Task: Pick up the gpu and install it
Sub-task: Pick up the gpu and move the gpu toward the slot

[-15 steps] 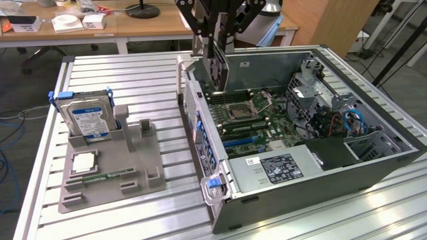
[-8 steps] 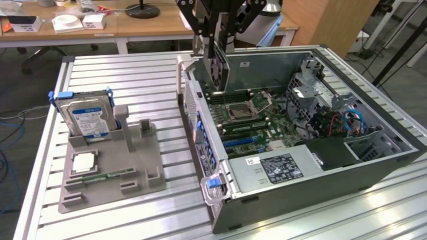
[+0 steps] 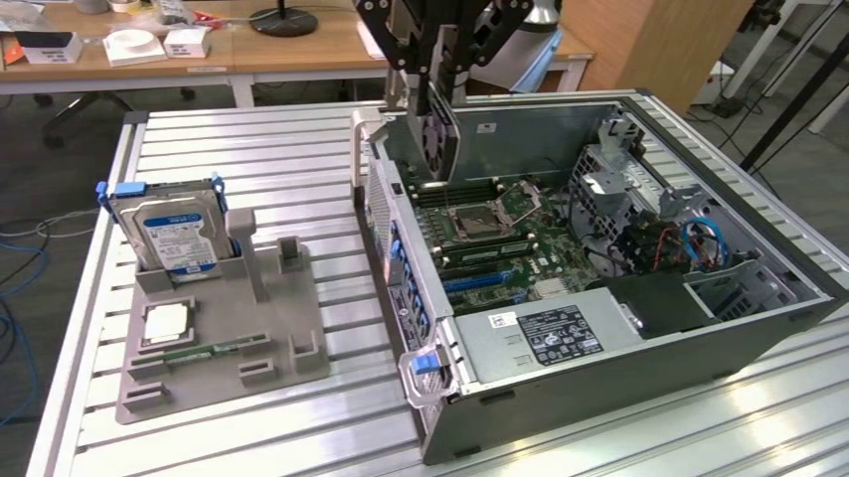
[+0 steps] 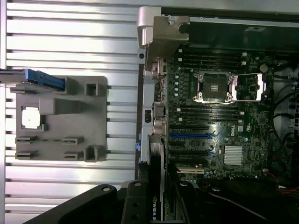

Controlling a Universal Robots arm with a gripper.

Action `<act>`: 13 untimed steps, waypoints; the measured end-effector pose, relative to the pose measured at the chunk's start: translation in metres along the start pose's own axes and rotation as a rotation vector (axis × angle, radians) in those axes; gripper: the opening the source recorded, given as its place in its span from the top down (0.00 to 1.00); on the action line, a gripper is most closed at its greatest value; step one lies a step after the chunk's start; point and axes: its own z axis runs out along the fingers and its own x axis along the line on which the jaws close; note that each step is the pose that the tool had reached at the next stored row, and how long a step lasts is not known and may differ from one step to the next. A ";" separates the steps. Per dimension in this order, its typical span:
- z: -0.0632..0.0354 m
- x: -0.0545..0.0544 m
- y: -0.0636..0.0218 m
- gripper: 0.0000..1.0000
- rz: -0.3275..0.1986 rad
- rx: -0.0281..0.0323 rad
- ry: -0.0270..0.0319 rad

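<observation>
The gpu [image 3: 434,134] hangs upright on its edge from my gripper [image 3: 431,84], above the back corner of the open computer case [image 3: 743,328] on the exterior view's left. My gripper is shut on the card's upper edge. In the wrist view the gpu [image 4: 157,186] appears edge-on as a thin dark card with a small logo, just beyond my black gripper [image 4: 140,207]. It hovers over the case wall beside the motherboard [image 4: 219,116], near the blue expansion slots [image 4: 191,136]. The card is clear of the board and sits in no slot.
A grey holder tray [image 3: 265,328] lies on the slatted aluminium table [image 3: 239,149], at the exterior view's left. It carries an upright hard drive [image 3: 170,234], a processor chip [image 3: 166,323] and a memory stick [image 3: 219,348]. Inside the case are a power supply [image 3: 551,333] and drive cage [image 3: 630,189].
</observation>
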 end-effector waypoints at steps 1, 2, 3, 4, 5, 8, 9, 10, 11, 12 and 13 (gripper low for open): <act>0.0000 -0.001 0.0000 0.74 0.000 0.0000 0.0000; 0.0000 -0.001 0.0000 0.74 0.000 0.0000 0.0000; 0.0000 -0.002 0.0000 0.74 0.000 0.0000 -0.0001; 0.0001 -0.003 0.0000 0.74 0.000 0.0000 -0.0001; 0.0000 -0.004 -0.0001 0.74 0.000 0.0000 -0.0001; 0.0000 -0.006 -0.0001 0.74 0.000 0.0000 0.0000; 0.0000 -0.007 -0.0001 0.74 0.000 0.0000 -0.0001; 0.0000 -0.009 -0.0001 0.74 0.000 0.0000 0.0000; 0.0000 -0.010 -0.0001 0.74 0.000 0.0000 0.0000; 0.0000 -0.011 -0.0001 0.74 0.000 0.0000 0.0000; 0.0001 -0.012 -0.0001 0.74 0.000 0.0000 -0.0001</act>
